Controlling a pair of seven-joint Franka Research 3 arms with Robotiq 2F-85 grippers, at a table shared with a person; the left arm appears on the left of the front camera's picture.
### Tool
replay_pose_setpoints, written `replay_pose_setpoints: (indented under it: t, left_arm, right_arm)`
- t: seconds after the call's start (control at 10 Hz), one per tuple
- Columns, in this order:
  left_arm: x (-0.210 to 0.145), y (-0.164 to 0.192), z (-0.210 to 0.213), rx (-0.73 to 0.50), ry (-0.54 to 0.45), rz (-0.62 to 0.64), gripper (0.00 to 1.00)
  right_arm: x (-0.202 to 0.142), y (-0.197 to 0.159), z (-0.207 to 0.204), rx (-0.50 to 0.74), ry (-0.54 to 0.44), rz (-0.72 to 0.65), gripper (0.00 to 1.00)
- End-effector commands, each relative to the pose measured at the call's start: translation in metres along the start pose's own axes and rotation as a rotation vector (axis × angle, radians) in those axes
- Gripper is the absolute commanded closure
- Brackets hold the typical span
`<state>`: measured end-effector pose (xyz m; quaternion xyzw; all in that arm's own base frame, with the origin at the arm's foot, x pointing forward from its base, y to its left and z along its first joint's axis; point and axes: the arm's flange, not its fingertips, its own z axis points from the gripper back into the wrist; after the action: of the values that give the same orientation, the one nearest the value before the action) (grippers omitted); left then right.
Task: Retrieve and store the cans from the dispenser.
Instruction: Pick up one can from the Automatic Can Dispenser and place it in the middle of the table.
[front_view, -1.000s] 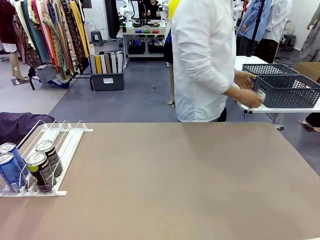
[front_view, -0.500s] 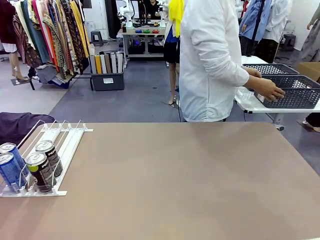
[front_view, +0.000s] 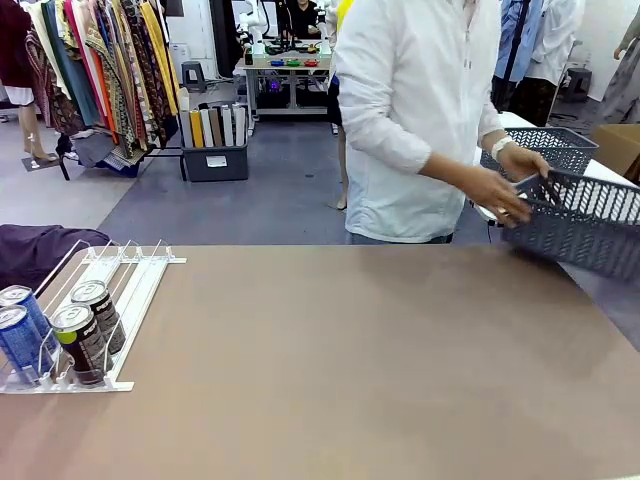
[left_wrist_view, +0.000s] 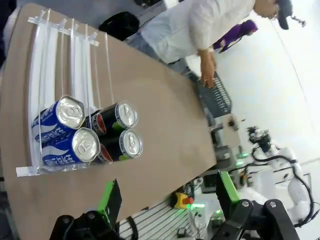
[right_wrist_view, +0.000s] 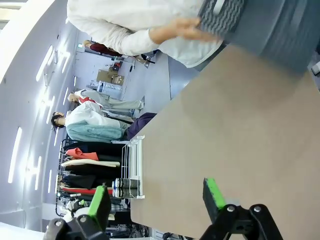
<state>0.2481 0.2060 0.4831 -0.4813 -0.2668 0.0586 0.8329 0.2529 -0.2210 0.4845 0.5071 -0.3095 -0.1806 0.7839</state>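
The dispenser is a white and clear rack at the table's left edge. Two blue cans and two black cans stand at its low front end. In the left wrist view the same cans show their silver tops, blue ones beside black ones, in the dispenser. My left gripper hangs open above the table, short of the cans. My right gripper is open over bare tabletop, with the dispenser far off.
A person in a white shirt stands at the far side, both hands on a dark grey lattice basket held tilted over the table's far right corner. The basket also fills the right wrist view's top right. A second basket rests on a side table.
The person has turned from the side table, lifted the grey basket and swung it toward the table's far right corner. The cans and both grippers have not moved.
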Motion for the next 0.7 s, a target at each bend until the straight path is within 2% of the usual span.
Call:
replay_pose_setpoints:
  t: [0.0, 0.1, 0.3, 0.4, 0.5, 0.6]
  left_arm:
    - [0.009, -0.038, 0.005, 0.229, 0.172, -0.039, 0.00]
    - [0.011, -0.060, 0.002, 0.339, 0.254, -0.106, 0.00]
    - [0.009, -0.104, -0.033, 0.634, 0.418, -0.219, 0.00]
    - [0.004, -0.118, -0.058, 0.712, 0.498, -0.295, 0.00]
    - [0.000, -0.126, -0.081, 0.798, 0.549, -0.317, 0.00]
    - [-0.004, -0.130, -0.100, 0.852, 0.559, -0.301, 0.00]
  right_arm:
    - [0.004, 0.003, 0.000, 0.024, -0.013, 0.017, 0.00]
    - [0.004, 0.003, 0.000, 0.024, -0.013, 0.017, 0.00]
    - [0.004, 0.003, 0.000, 0.024, -0.013, 0.017, 0.00]
    - [0.004, 0.003, 0.000, 0.024, -0.013, 0.017, 0.00]
    - [0.004, 0.003, 0.000, 0.024, -0.013, 0.017, 0.00]
    - [0.004, 0.003, 0.000, 0.024, -0.013, 0.017, 0.00]
